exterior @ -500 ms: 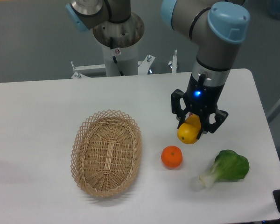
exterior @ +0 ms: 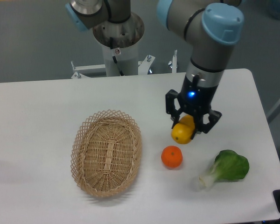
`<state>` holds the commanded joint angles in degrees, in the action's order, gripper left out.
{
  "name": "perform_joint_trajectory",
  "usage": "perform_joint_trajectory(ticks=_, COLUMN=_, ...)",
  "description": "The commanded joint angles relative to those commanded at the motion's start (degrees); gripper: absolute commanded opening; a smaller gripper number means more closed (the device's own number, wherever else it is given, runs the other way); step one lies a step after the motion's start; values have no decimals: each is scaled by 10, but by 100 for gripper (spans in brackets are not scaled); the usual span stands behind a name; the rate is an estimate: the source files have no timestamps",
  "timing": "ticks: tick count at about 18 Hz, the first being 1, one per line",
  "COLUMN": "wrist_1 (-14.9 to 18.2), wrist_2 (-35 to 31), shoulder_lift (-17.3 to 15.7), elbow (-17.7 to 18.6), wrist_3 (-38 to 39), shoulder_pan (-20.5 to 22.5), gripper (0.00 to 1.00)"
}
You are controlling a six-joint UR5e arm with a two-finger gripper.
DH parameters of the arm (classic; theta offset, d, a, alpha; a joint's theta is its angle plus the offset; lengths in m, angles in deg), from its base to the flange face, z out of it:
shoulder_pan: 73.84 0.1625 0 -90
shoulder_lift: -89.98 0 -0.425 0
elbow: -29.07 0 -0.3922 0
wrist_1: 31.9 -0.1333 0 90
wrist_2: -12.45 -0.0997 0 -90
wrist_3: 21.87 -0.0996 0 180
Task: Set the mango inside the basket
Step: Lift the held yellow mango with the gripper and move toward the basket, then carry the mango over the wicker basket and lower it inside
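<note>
The mango [exterior: 182, 132] is a yellow-orange oval fruit held between the black fingers of my gripper [exterior: 186, 128], lifted well above the white table at the right of centre. The gripper is shut on it and its upper part is hidden by the fingers. The basket [exterior: 107, 152] is an oval tan wicker basket with a lattice rim, lying empty on the table to the left of the gripper, well apart from it.
A round orange [exterior: 171, 157] lies on the table just below the held mango. A green leafy vegetable [exterior: 227, 168] lies at the front right. The arm's base column [exterior: 117, 44] stands behind the table's far edge.
The gripper with the mango has moved a little to the left, towards the basket. Nothing else has moved.
</note>
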<state>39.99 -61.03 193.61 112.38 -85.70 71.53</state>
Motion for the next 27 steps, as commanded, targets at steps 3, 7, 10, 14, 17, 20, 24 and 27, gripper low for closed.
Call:
perform_joint_trajectory(ticks=3, wrist_1=-16, wrist_2=-1, shoulder_lift=-2, elbow=15, wrist_3=57, shoulder_pan=-34, gripper=45)
perform_joint_trajectory(ticks=7, wrist_1=-69, wrist_2=-33, shoulder_lift=4, elbow=35, wrist_3=118, shoulder_pan=-81, gripper=45)
perform_joint_trajectory(ticks=10, wrist_1=-94, wrist_2=-68, shoulder_lift=19, elbow=48, wrist_3=156, shoulder_pan=-118, gripper=45)
perform_joint_trajectory(ticks=14, wrist_1=-98, wrist_2=-97, shoulder_lift=54, elbow=53, wrist_3=226, shoulder_pan=-163, gripper=45)
perform_joint_trajectory(ticks=17, wrist_1=-140, wrist_2=-136, shoulder_lift=89, elbow=57, wrist_3=265, shoulder_pan=-204, gripper=45)
perform_joint_trajectory(ticks=20, wrist_1=-207, wrist_2=-175, shoulder_lift=113, elbow=83, wrist_3=291, shoulder_pan=-231, gripper=45)
perform_joint_trajectory(ticks=24, wrist_1=-227, wrist_2=-199, shoulder_lift=122, elbow=109, wrist_3=276, shoulder_pan=-249, gripper=45)
perform_joint_trajectory(ticks=27, wrist_1=-229, wrist_2=-207, shoulder_lift=127, elbow=119, wrist_3=244, shoulder_pan=-263, gripper=45)
